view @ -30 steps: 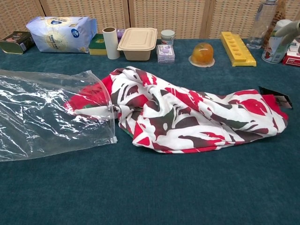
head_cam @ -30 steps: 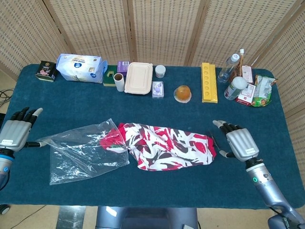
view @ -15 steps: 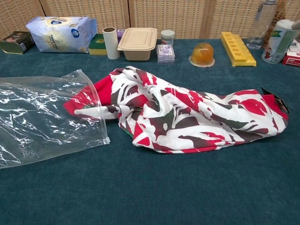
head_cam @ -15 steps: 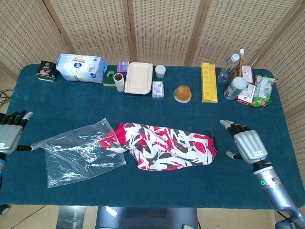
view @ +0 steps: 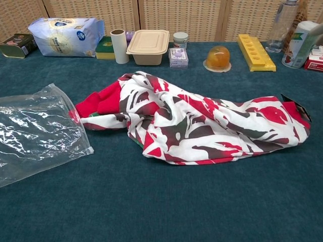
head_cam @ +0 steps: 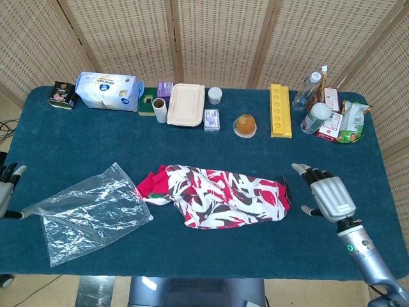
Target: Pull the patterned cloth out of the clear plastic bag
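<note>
The red, white and brown patterned cloth [head_cam: 220,195] lies crumpled mid-table, also in the chest view [view: 202,126]. The clear plastic bag [head_cam: 86,212] lies flat to its left [view: 35,132], and only the tip of the cloth's red end shows inside it. The bag's open edge lies across the cloth's red end. My left hand [head_cam: 6,187] is mostly cut off at the left frame edge and pinches the bag's far left corner. My right hand [head_cam: 327,197] hovers over the table right of the cloth, fingers spread, holding nothing. Only a fingertip of my right hand shows in the chest view, at the right edge.
Along the back edge stand a dark tin [head_cam: 62,94], a blue-white pack [head_cam: 107,91], a beige lidded box [head_cam: 186,104], a cardboard roll [head_cam: 160,110], an orange dome [head_cam: 245,125], a yellow tray [head_cam: 280,110], bottles [head_cam: 308,91] and snack packs [head_cam: 348,121].
My left hand has drawn the bag leftward, sliding it mostly off the cloth's red end. The cloth stayed in place. My right hand has shifted slightly to the right.
</note>
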